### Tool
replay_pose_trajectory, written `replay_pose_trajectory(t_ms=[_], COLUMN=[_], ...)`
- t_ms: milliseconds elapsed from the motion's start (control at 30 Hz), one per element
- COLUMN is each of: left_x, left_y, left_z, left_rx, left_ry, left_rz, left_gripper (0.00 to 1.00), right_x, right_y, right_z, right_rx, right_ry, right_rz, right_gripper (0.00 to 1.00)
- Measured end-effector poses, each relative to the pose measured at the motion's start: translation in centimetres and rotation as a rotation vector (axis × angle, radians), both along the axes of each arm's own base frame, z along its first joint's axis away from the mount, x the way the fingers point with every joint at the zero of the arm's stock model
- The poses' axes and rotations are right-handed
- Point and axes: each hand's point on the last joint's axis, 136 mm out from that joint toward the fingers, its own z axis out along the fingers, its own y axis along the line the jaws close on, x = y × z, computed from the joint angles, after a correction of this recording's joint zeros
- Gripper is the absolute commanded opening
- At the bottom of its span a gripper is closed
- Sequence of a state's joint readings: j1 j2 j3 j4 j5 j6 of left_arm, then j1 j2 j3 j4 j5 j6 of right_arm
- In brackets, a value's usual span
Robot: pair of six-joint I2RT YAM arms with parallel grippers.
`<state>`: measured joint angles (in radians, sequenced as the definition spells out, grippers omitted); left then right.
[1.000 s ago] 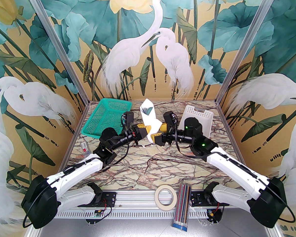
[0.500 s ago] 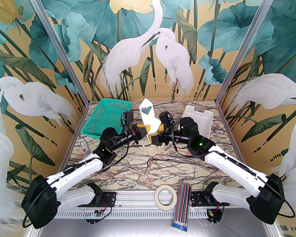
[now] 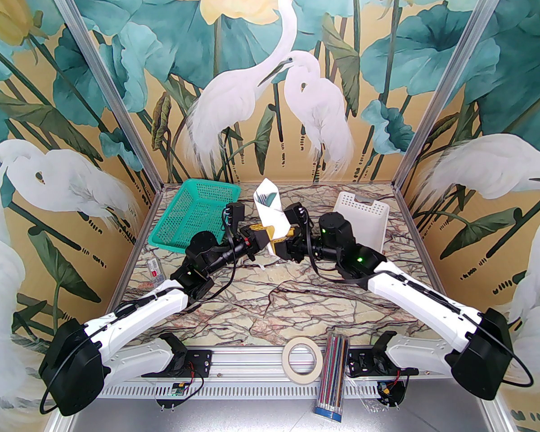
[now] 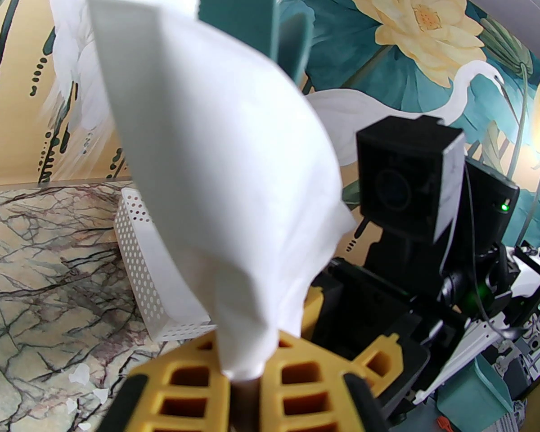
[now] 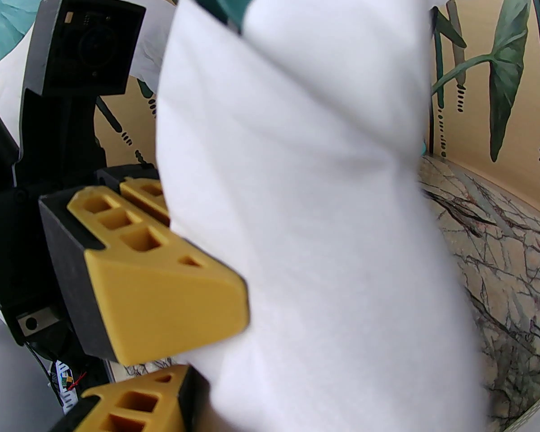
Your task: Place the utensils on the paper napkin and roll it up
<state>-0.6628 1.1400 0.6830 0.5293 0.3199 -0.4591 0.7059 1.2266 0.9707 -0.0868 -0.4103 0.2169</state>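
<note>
The paper napkin (image 3: 270,218) stands upright above the table's middle, rolled around the utensils. Their dark green ends (image 3: 266,200) stick out of its top. My left gripper (image 3: 270,237) is shut on the roll's lower end, and in the left wrist view the napkin (image 4: 225,187) rises from between its yellow fingers (image 4: 184,389). My right gripper (image 3: 282,242) reaches in from the right, jaws close around the same lower part. In the right wrist view the napkin (image 5: 306,205) is very near, one of my own fingers (image 5: 130,403) lies against it, and the other is hidden behind the paper.
A green mesh basket (image 3: 193,218) sits at the back left and a white perforated basket (image 3: 364,214) at the back right. A tape roll (image 3: 302,359) and a pack of coloured pencils (image 3: 334,376) lie at the near edge. A small card (image 3: 154,270) lies at the left.
My right gripper has moved left to the napkin roll and its jaws have narrowed around it. The left gripper has kept its hold and barely shifted.
</note>
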Motion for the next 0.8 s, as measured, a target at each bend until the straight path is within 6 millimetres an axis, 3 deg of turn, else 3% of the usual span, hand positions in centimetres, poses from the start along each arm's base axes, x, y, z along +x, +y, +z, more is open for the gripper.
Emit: replay_pose_trajectory(t_ms=[200, 467, 600, 800], left_x=[0.2, 0.2, 0.1, -0.4], left_y=[-0.2, -0.3, 0.6, 2.6], left_z=[-0.1, 0.0, 0.4, 2.8], left_rx=[0.011, 0.032, 0.025, -0.031], left_ry=[0.006, 0.011, 0.019, -0.006], left_rz=[0.005, -0.003, -0.012, -0.038], left_gripper=[0.02, 0.4, 0.6, 0.66], right_x=[0.2, 0.8, 1.5, 1.0], right_y=[-0.3, -1.4, -2.7, -3.6], right_z=[0.0, 0.1, -0.3, 0.4], right_rx=[0.015, 0.082, 0.109, 0.145], right_ry=[0.031, 0.086, 0.104, 0.094], right_rz=[-0.013, 0.021, 0.015, 0.056], right_gripper=[0.13, 0.0, 0.0, 0.0])
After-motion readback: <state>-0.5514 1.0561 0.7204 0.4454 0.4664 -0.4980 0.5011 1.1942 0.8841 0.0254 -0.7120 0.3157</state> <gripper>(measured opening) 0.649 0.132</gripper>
